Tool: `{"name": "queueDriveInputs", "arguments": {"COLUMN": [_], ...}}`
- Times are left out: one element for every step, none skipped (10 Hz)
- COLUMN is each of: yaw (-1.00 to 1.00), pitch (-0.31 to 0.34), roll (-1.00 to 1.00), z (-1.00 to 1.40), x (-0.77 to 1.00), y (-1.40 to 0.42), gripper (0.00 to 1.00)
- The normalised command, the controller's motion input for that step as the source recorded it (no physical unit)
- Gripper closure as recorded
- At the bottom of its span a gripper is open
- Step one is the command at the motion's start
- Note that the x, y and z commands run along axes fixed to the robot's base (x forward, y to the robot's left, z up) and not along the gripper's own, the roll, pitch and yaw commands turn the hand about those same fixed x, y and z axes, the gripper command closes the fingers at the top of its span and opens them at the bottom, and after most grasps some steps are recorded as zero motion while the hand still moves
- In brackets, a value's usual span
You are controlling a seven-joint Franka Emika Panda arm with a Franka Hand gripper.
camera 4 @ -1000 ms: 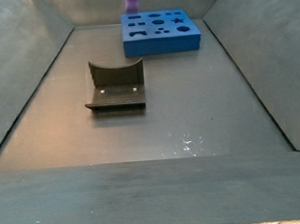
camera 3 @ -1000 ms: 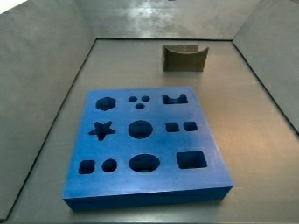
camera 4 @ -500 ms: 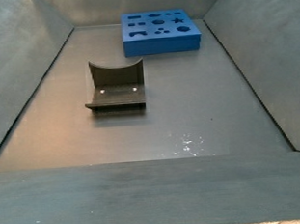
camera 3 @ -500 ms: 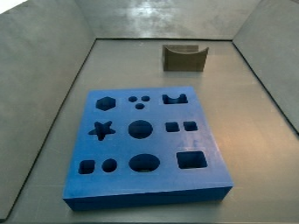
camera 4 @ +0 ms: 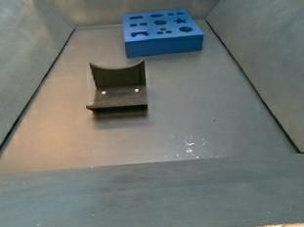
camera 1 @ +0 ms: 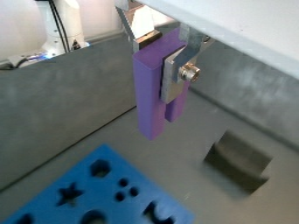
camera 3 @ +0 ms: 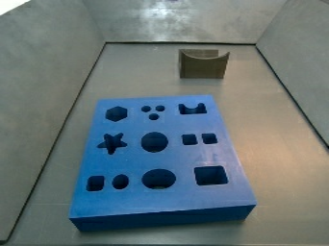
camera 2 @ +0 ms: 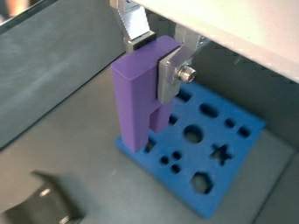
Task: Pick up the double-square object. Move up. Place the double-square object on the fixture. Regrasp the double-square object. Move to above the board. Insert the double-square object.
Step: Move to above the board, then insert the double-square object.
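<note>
Grey walls are boxing in a dull grey tabletop (camera 4: 182,123), and neither side view is showing the arm, so it is riding high above the bin. Both wrist views are showing the hand (camera 1: 156,54) with its silver fingers (camera 2: 170,68) pressing together on the upper part of the double-square object (camera 2: 136,96), which is hanging upright with its two prongs pointing down. In a wrist view the prongs (camera 1: 159,118) are clear of everything below.

Judging from this grip, the pick-up, the stop at the fixture and the regrasp look finished; the fixture (camera 4: 116,89) is sitting empty in both side views, well apart from the board (camera 3: 160,154). The purple piece is hanging high over the board (camera 2: 205,140), near one of its edges, so the carry above the board seems nearly done. What is remaining is lining the prongs up over the pair of small square holes (camera 3: 198,139) and lowering them in.
</note>
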Motion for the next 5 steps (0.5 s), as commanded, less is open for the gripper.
{"name": "queueDriveInputs", "arguments": {"yaw": [-0.05, -0.03, -0.02, 0.00, -0.43], "pitch": [-0.008, -0.026, -0.029, 0.000, 0.000], "roll": [-0.58, -0.40, -0.27, 0.00, 0.00], "z": [0.01, 0.01, 0.01, 0.00, 0.00], "x": [-0.09, -0.07, -0.06, 0.00, 0.00], "y": [0.00, 0.01, 0.01, -0.03, -0.03], "gripper": [1.00, 1.00, 1.00, 1.00, 1.00]}}
